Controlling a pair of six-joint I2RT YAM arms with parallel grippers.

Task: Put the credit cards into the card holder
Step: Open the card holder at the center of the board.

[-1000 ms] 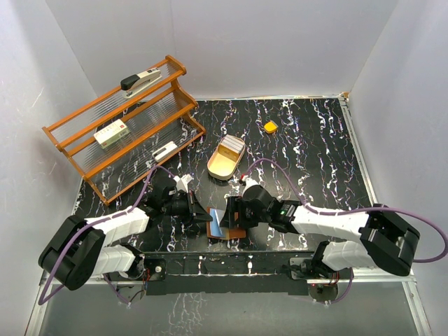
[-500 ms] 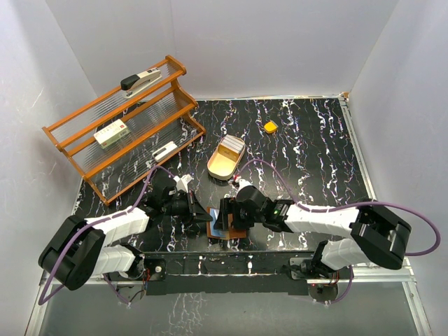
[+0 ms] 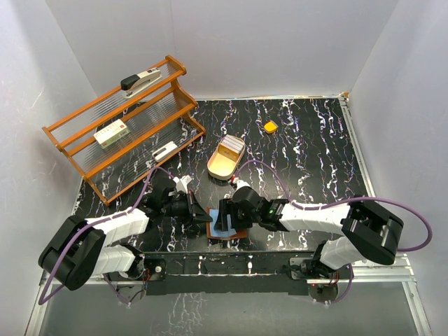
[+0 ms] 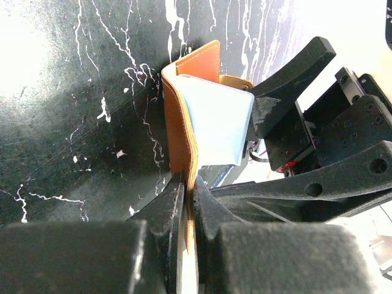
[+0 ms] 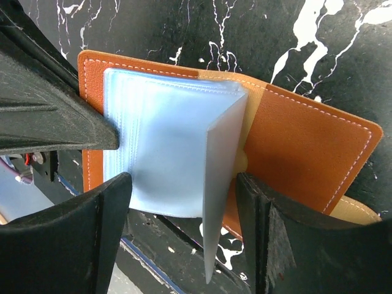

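The card holder (image 3: pixel 236 229) is a brown leather wallet lying open at the table's near edge, with pale blue translucent sleeves (image 5: pixel 159 147) fanned up from its spine. My left gripper (image 3: pixel 204 218) is shut on the wallet's left leather cover (image 4: pixel 181 131), pinching its edge between both fingers. My right gripper (image 3: pixel 225 215) is open, and its fingers straddle the lower edge of the sleeves (image 5: pixel 180 187). One sleeve leaf stands up on edge between them. I see no loose credit card for certain. Pale flat pieces lie in the oval tray, too small to identify.
A tan oval wooden tray (image 3: pixel 218 168) sits behind the wallet. A small yellow block (image 3: pixel 270 127) lies at the far right. A wooden rack (image 3: pixel 70 133) at the back left holds a stapler (image 3: pixel 140 80) and a white-and-green box (image 3: pixel 110 133). The table's front edge runs just below the wallet.
My right gripper has moved left over the wallet and now straddles the blue sleeves. My left gripper has stayed clamped on the leather cover.
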